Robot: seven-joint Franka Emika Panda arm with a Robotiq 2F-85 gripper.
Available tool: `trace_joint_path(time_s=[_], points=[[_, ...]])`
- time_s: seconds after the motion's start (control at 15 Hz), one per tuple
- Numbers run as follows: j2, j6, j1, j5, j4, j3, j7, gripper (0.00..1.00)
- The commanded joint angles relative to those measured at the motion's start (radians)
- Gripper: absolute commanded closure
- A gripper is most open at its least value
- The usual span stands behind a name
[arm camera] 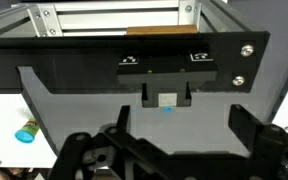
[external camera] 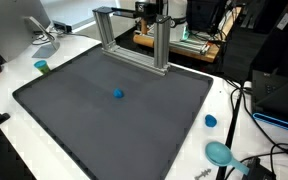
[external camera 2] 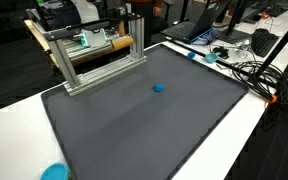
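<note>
One blue ball (external camera: 118, 95) sat on a dark mat (external camera: 74, 125), near a metal frame (external camera: 134, 42); end effector (arm camera: 177, 128) spread wide, empty, well apart from the ball.

Blue blob (external camera: 118, 94) is too small to identify.

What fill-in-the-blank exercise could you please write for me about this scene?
1. The small object lying near the middle of the dark mat is ____ in colour.
2. In the wrist view the gripper holds nothing, and its jaws stand ____.
3. The mat lies on a table whose top is ____.

Missing words: blue; open; white.
</note>
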Motion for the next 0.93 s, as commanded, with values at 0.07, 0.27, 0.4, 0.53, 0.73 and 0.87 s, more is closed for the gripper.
trace_joint_path(time_s=[0.07,0.27,0.4,0.53,0.73,0.87], points=[[0.084,0.029,-0.023,-0.015,0.013,-0.006,0.019,0.00],[0.112,0.025,-0.025,-0.010,0.020,-0.040,-0.019,0.00],[0.120,0.021,-0.023,-0.006,0.021,-0.057,-0.037,0.00],[0.125,0.022,-0.019,-0.007,0.019,-0.066,-0.053,0.00],[0.128,0.018,-0.015,-0.009,0.015,-0.059,-0.060,0.00],[0.129,0.018,-0.019,-0.006,0.011,-0.045,-0.031,0.00]])
